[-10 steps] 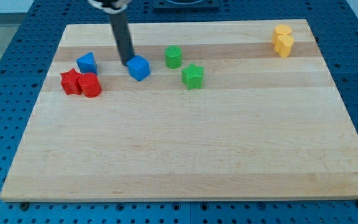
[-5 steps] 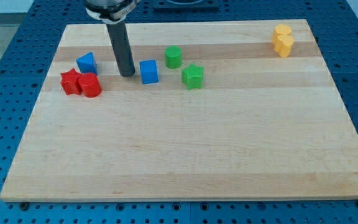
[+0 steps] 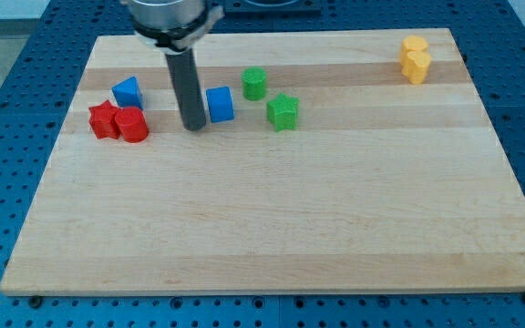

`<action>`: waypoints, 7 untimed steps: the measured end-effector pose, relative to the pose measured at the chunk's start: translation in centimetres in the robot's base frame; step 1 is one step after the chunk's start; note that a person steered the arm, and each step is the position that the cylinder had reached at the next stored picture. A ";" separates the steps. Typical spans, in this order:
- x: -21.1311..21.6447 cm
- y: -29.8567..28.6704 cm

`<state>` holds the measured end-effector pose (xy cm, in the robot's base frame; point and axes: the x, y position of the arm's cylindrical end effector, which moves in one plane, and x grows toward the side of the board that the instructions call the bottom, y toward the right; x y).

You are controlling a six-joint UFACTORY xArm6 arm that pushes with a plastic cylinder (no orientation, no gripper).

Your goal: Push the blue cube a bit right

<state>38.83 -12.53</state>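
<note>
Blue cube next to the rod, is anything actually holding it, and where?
Nothing holds it. My tip sits just to the view's left of the blue cube, slightly lower, beside it; contact cannot be told.

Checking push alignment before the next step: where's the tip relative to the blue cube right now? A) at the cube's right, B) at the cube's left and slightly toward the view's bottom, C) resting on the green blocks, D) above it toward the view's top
B: my tip sits just left of the blue cube, a little lower in the view.
</note>
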 end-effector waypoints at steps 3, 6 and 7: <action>-4.5 0.9; -1.9 1.7; -1.9 1.7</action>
